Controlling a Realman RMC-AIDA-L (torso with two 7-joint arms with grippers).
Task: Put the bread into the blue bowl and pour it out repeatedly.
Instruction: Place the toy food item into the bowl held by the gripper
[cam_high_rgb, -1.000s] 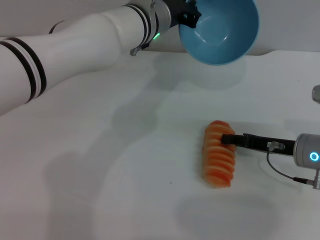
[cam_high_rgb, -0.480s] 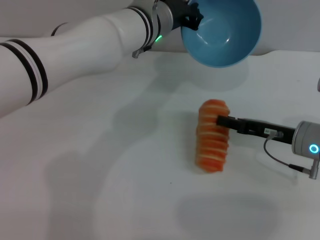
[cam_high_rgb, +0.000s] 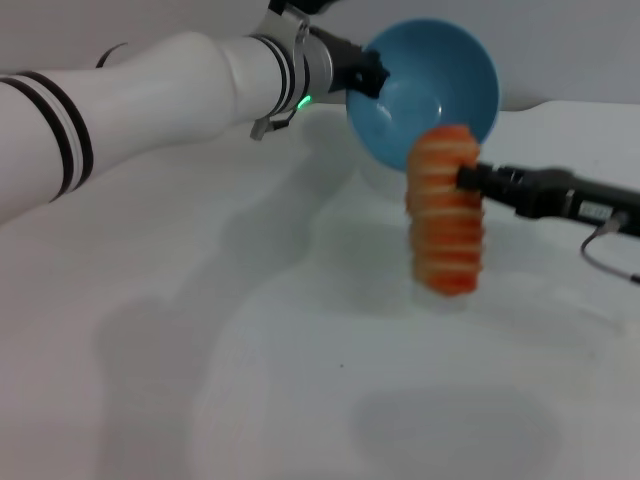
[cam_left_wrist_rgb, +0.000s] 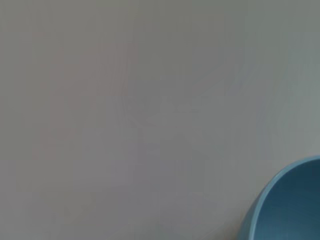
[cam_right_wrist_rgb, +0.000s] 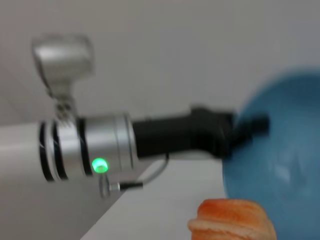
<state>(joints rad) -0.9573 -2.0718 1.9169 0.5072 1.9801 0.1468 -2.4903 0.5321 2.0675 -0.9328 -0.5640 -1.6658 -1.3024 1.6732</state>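
The bread (cam_high_rgb: 445, 212), an orange loaf with pale stripes, hangs in the air above the white table, held at its side by my right gripper (cam_high_rgb: 468, 178), which is shut on it. Its top end overlaps the lower rim of the blue bowl (cam_high_rgb: 425, 85). My left gripper (cam_high_rgb: 372, 74) is shut on the bowl's rim and holds it tilted, its opening facing me, above the table's far side. In the right wrist view the loaf's end (cam_right_wrist_rgb: 232, 220) shows just below the bowl (cam_right_wrist_rgb: 280, 150), with the left gripper (cam_right_wrist_rgb: 235, 131) on the rim. The left wrist view shows only a part of the bowl (cam_left_wrist_rgb: 290, 205).
The white table (cam_high_rgb: 250, 360) spreads below both arms. My left arm (cam_high_rgb: 130, 110) stretches across the upper left of the head view. A grey wall stands behind the table.
My right gripper has lifted the bread off the table and up to the bowl. My left gripper has lowered the bowl and swung it slightly left toward the loaf.
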